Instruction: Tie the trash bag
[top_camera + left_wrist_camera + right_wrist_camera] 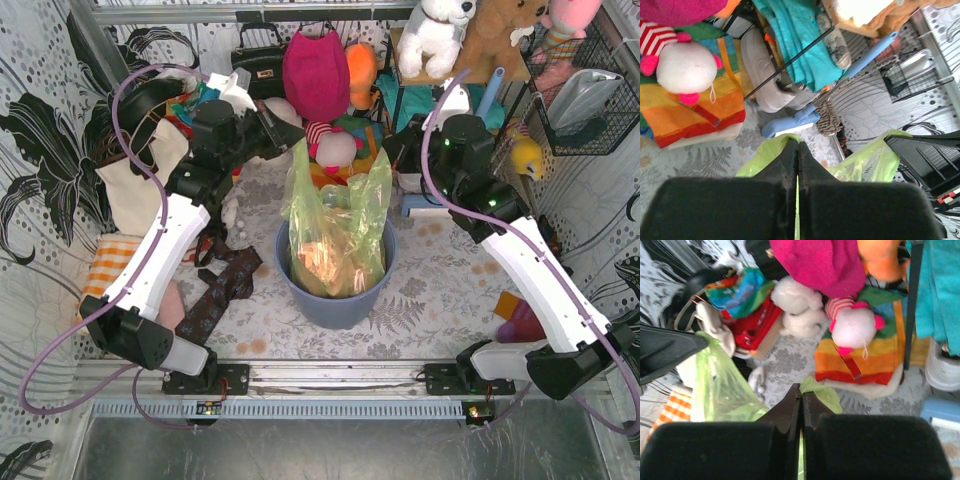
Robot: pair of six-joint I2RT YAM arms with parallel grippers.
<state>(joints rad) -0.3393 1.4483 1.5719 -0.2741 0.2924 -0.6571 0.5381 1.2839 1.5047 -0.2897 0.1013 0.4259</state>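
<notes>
Left pincer (798, 144) pinching trash bag (336, 222) corner

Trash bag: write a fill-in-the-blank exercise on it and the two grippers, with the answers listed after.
The trash bag stands in a round ____-grey bin.
The left gripper is ____ on the bag's top edge.
The right gripper pinches the opposite side of the top, which is not yet ____.
Missing words: blue; shut; tied.
</notes>
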